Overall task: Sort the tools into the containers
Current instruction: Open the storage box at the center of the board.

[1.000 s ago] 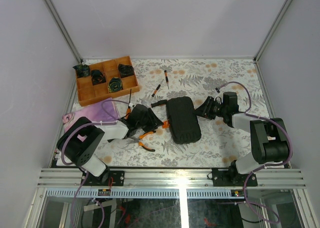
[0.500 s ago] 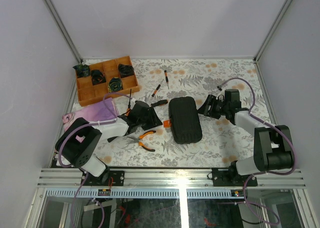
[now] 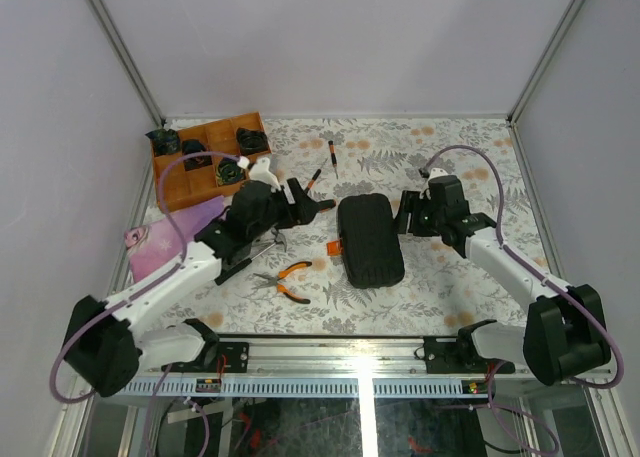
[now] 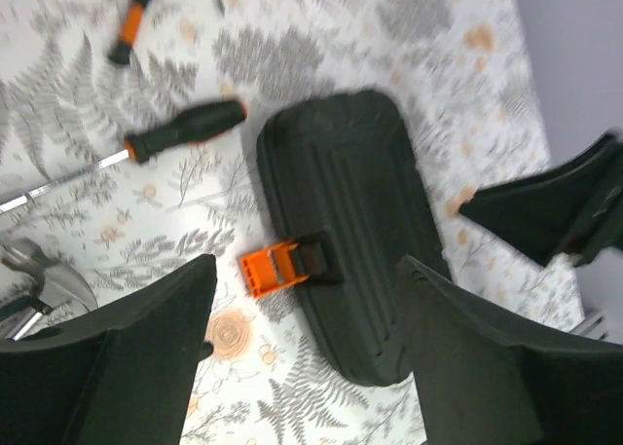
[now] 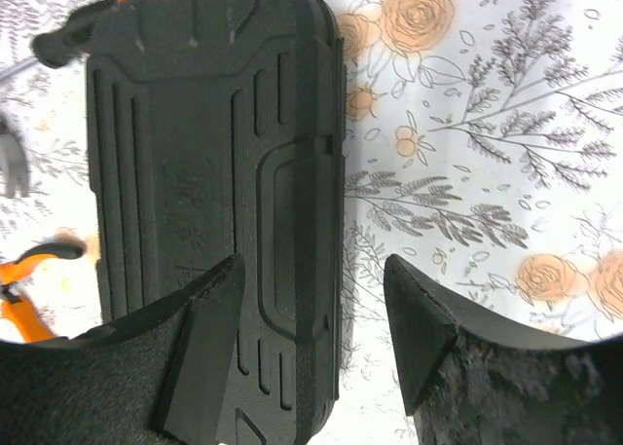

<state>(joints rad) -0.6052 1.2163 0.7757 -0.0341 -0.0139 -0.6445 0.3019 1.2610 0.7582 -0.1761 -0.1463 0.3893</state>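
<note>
The black zip tool case (image 3: 370, 239) lies shut in the middle of the table, its orange tab (image 3: 337, 249) on its left side. My left gripper (image 3: 308, 203) hovers open just left of the case's far end; in its wrist view the left gripper (image 4: 307, 279) frames the tab (image 4: 273, 268) and the case (image 4: 355, 221). My right gripper (image 3: 407, 215) is open at the case's right side; in the right wrist view the right gripper (image 5: 311, 270) straddles the case's right edge (image 5: 326, 192). A black-handled screwdriver (image 4: 190, 129) and a steel hammer head (image 4: 44, 270) lie left of the case. Orange-handled pliers (image 3: 285, 280) lie near the front.
An orange-brown wooden divided tray (image 3: 165, 182) with dark items stands at the back left. Two thin short drivers (image 3: 313, 180) (image 3: 332, 155) lie behind the case. A purple cloth (image 3: 160, 239) lies at the left edge.
The left arm has stretched out and carried its gripper away from the tab toward the back. Both grippers' jaws have opened wider. The right gripper has shifted slightly toward the case.
</note>
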